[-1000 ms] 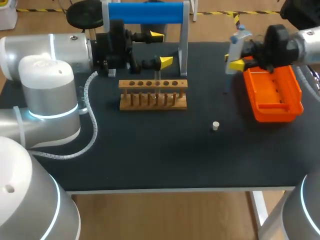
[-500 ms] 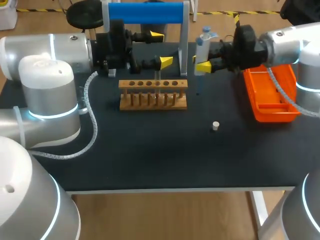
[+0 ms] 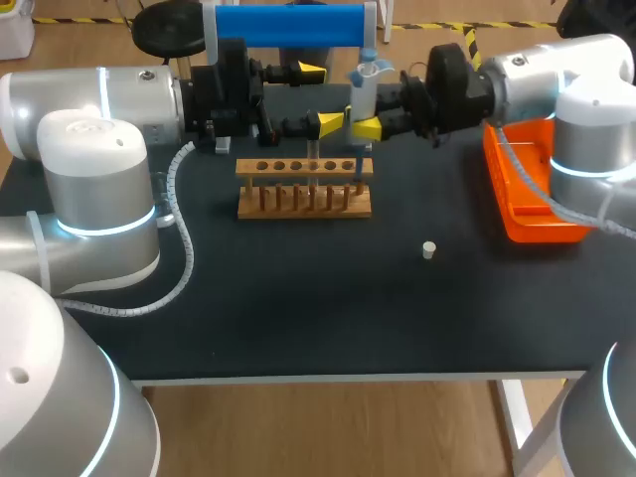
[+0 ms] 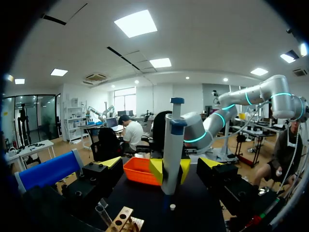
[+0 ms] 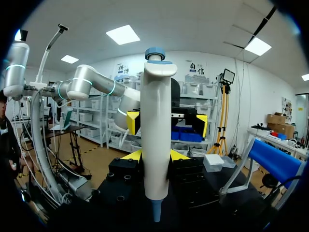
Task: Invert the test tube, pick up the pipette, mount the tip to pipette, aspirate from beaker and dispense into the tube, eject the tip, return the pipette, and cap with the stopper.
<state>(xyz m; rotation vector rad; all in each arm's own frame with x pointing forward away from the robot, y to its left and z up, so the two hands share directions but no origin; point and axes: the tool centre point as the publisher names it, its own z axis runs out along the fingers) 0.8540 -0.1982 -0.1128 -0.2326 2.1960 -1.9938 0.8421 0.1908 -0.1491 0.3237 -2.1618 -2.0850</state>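
Our left arm (image 3: 109,99) level, left gripper (image 3: 320,97) gaping | our right arm (image 3: 542,72) level past the middle, right gripper (image 3: 360,120) clamped on the pipette (image 3: 364,83) | our 2 grippers face each other, close.

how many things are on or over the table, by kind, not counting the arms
rack: 1
tube: 1
pipette: 1
stopper: 1
tray: 1
stand: 1
total: 6
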